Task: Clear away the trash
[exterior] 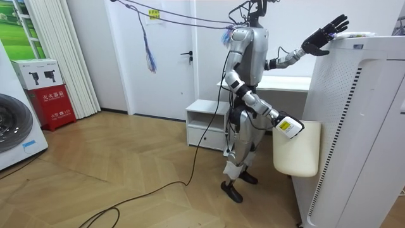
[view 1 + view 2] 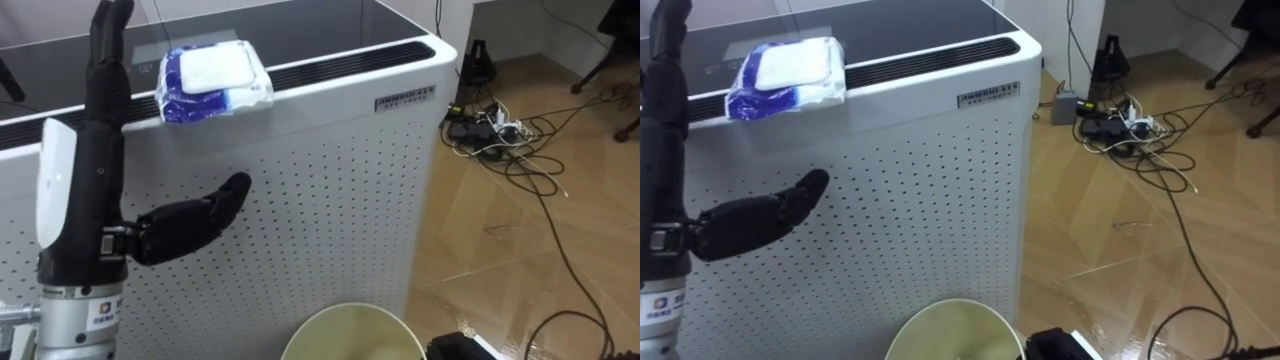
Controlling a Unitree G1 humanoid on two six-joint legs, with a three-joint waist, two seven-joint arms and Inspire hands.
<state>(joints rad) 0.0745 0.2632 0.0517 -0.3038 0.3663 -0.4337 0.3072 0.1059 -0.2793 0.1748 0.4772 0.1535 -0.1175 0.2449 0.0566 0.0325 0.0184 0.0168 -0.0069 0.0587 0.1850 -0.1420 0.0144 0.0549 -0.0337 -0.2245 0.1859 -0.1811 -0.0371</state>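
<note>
**Packet on top of the cabinet, bin low in front of it**

The packet (image 2: 213,82) lies on the top of the cabinet (image 2: 330,200), near its front edge and partly over the vent (image 2: 340,62). The left hand (image 2: 105,130) is just left of the packet, apart from it, in front of the cabinet's face. The bin (image 2: 350,335) is low before the cabinet, below and right of the packet; in the room view it hangs at the right hand (image 1: 283,121). Cables (image 2: 500,135) lie on the floor (image 2: 560,240), right of the cabinet.
</note>
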